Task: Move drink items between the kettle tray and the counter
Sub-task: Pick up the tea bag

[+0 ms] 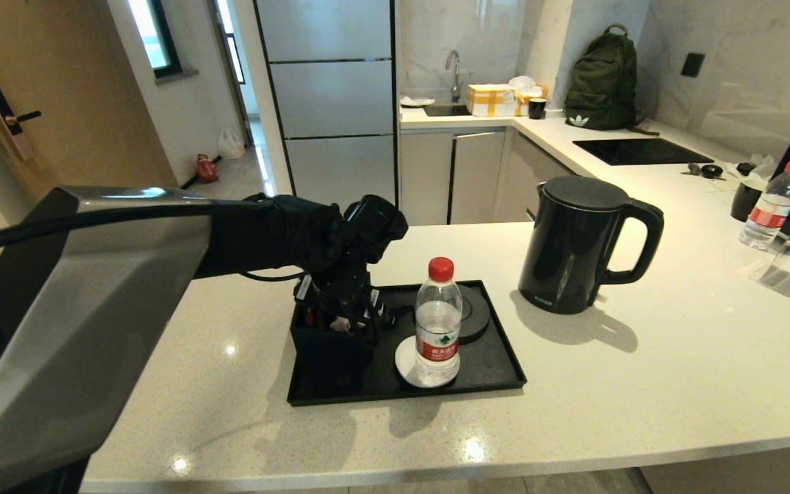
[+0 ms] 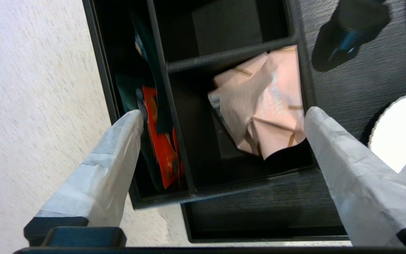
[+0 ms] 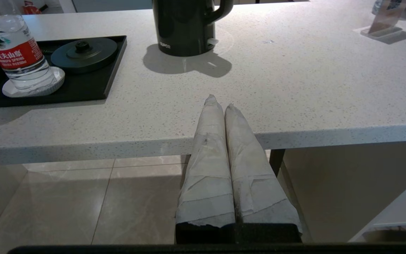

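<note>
The left gripper [image 2: 220,116] is hanging wide open and empty over the compartmented box [image 2: 231,54], the pink sachet [image 2: 263,106] lying crumpled between its 2 fingertips.

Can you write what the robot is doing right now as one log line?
left end effector: open over box | pink sachet: in box | kettle: on counter | right end effector: shut, parked

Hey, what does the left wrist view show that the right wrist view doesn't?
Only the left wrist view: the left gripper, jaws open, over the compartmented box, where the pink sachet lies crumpled, with orange-and-green packets next door.
Only the right wrist view: the kettle on the counter and the shut right gripper.
Both: the black tray, white coaster and part of the water bottle.
</note>
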### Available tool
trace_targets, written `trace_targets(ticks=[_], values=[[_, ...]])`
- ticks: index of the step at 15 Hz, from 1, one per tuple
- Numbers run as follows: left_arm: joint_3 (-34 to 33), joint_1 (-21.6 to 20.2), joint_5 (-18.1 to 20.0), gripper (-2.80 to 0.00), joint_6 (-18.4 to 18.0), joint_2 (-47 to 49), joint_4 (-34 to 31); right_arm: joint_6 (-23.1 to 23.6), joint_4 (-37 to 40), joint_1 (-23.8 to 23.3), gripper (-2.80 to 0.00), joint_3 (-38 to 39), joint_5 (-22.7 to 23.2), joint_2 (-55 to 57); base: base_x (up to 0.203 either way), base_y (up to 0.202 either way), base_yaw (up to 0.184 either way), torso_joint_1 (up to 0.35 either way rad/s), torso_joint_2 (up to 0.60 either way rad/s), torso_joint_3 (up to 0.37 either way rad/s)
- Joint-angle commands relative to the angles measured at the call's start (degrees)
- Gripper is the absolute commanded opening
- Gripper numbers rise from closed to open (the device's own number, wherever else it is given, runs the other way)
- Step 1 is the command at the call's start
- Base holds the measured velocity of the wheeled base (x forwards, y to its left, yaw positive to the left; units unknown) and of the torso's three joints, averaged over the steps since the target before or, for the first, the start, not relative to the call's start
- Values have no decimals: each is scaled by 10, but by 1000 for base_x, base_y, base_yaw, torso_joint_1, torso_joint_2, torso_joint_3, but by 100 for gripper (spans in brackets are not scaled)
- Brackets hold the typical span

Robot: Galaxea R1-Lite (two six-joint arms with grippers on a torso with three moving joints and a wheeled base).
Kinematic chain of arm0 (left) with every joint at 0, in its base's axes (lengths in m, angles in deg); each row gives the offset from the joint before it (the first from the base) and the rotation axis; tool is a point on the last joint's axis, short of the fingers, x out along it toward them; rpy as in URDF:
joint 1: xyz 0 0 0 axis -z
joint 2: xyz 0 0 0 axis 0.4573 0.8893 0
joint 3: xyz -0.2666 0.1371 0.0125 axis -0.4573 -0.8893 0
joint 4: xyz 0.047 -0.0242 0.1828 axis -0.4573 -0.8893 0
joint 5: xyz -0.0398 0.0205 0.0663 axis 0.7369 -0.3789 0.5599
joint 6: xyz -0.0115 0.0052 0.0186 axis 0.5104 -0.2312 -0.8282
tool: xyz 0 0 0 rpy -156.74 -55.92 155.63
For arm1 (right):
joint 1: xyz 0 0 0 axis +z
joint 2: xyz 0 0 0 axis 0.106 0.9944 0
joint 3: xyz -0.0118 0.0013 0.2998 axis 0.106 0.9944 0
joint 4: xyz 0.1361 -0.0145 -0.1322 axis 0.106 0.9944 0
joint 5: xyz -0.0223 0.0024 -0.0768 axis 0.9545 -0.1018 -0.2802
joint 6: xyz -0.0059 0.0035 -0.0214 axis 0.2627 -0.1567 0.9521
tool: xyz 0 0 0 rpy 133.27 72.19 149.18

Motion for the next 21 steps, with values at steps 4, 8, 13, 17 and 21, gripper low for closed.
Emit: trace_targets(ticks=[4, 8, 13, 17, 21], values=[[13, 1, -3, 0, -43, -7, -2, 0, 0, 0, -280, 1, 0, 1, 0, 0, 0, 0, 0, 0], [11, 2, -3, 0, -55, -8, -5, 0, 0, 0, -280, 1, 0, 1, 0, 0, 0, 0, 0, 0], [4, 5, 2, 0, -119, -12, -11, 0, 0, 0, -280, 1, 0, 1, 0, 0, 0, 0, 0, 0], [5, 5, 8, 0, -164, -14, -13, 0, 0, -1, -280, 1, 0, 1, 0, 0, 0, 0, 0, 0], [5, 5, 14, 0, -181, -14, -29, 0, 0, 0, -280, 1, 0, 1, 0, 0, 0, 0, 0, 0]])
